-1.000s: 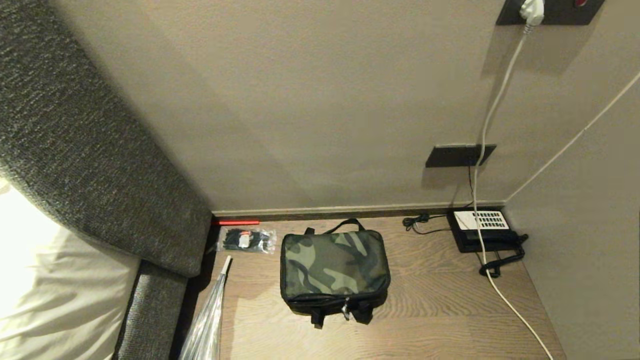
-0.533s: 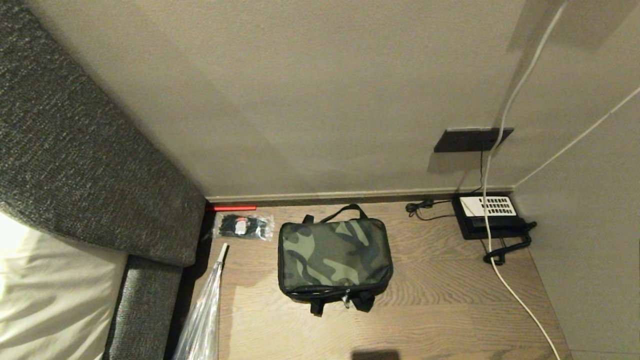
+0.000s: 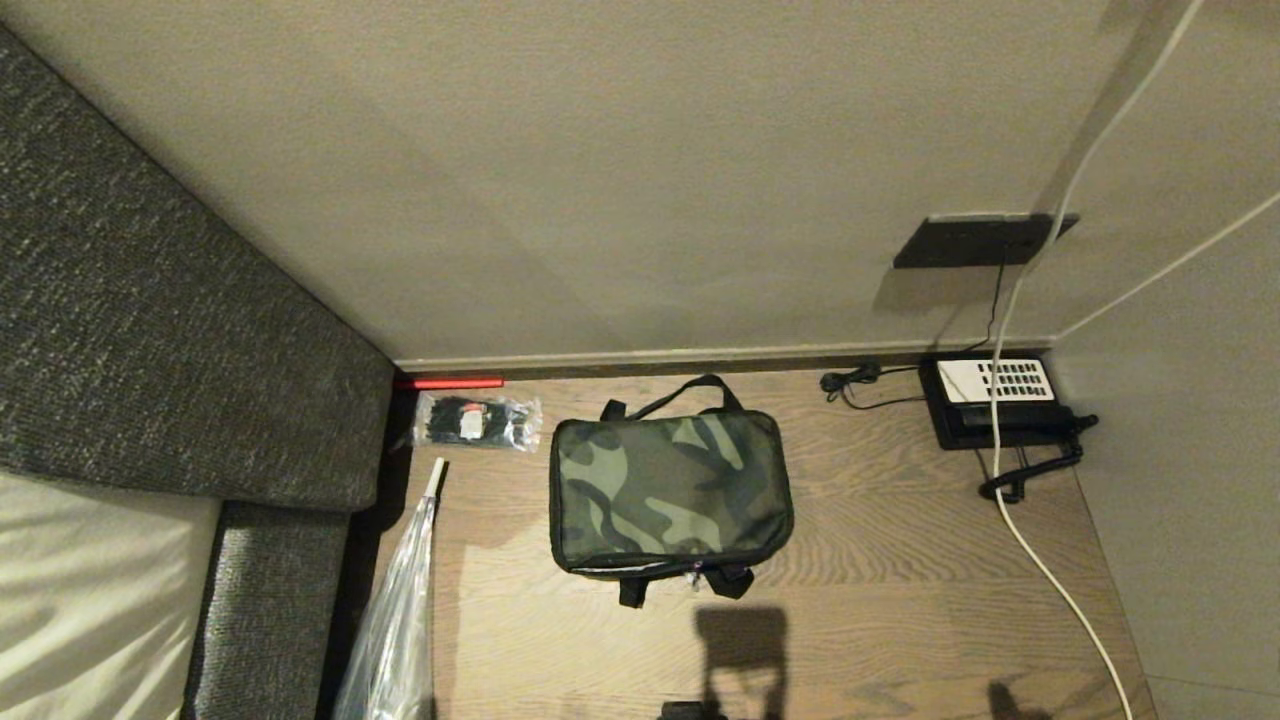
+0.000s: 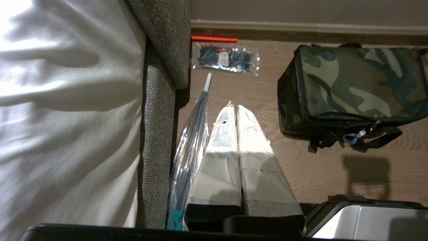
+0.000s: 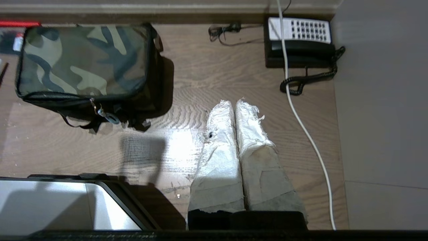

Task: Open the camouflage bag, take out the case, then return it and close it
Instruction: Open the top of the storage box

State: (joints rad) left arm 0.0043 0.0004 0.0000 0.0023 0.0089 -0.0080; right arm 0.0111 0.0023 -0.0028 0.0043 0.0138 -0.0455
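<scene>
- While the camouflage bag (image 3: pixel 670 493) sits zipped near the middle of the wooden floor (image 3: pixel 880 610), you cannot see the case at all; nothing of the bag's inside shows.
- You get the zipper pull (image 5: pixel 107 116) hanging at the bag's near edge between the black strap handles (image 3: pixel 690 585), with one more handle loop at the far side by the baseboard.
- Your left gripper (image 4: pixel 236 110) hangs beside the bag, fingers pressed together and empty; your right gripper (image 5: pixel 234 105) hangs clenched and empty too, between the bag and the black telephone (image 5: pixel 298 38).
- In the head view neither arm shows, only shadows on the floor.
- Compared with a second ago, the whole head view has tipped downward: the upper wall socket has left the picture and everything sits higher; the bag itself has not shifted.
- The clear packet of black ties (image 3: pixel 477 421) carries a small label you cannot read; the clear umbrella (image 3: pixel 392 630) is cut off at the picture's edge.
</scene>
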